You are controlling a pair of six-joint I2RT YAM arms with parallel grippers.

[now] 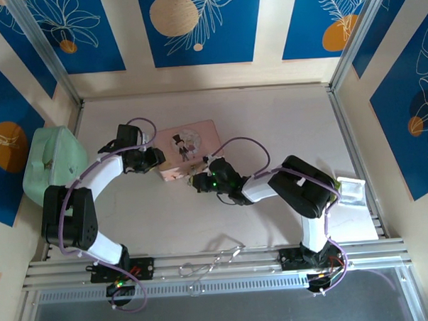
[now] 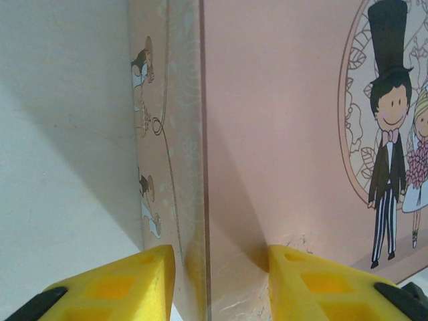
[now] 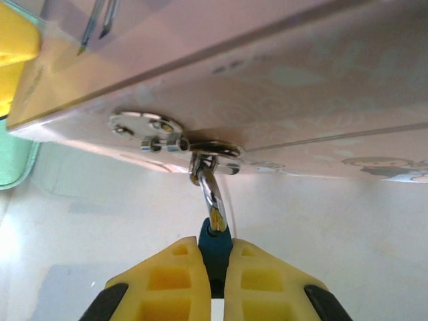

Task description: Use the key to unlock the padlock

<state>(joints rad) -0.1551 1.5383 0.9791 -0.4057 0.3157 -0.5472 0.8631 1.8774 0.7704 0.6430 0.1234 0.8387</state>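
- The tin [image 1: 190, 146] sits just off the centre of the table [image 1: 269, 115], toward 10 o'clock.
- Left gripper [image 2: 221, 255] is in at the tin's 8 o'clock corner, one finger on the lid, one on the side wall.
- At the tin's 6 o'clock wall, the padlock [image 3: 215, 253] hangs from the hasp [image 3: 210, 148], clamped between the right gripper's [image 3: 214, 242] fingers.
- Bulky case [image 1: 51, 164] out at the table's 9 o'clock edge, small packet [image 1: 352, 191] at 4 o'clock.

Pink tin [image 2: 287, 134], one edge turned toward the lens; lid printed with a cartoon groom [image 2: 388, 127] in a top hat beside a bride [image 2: 418, 167]. Left gripper [image 2: 221, 261]: yellow fingers [image 2: 134, 284] pressed one on each face, straddling that edge. Pale table [image 2: 60, 167] at left
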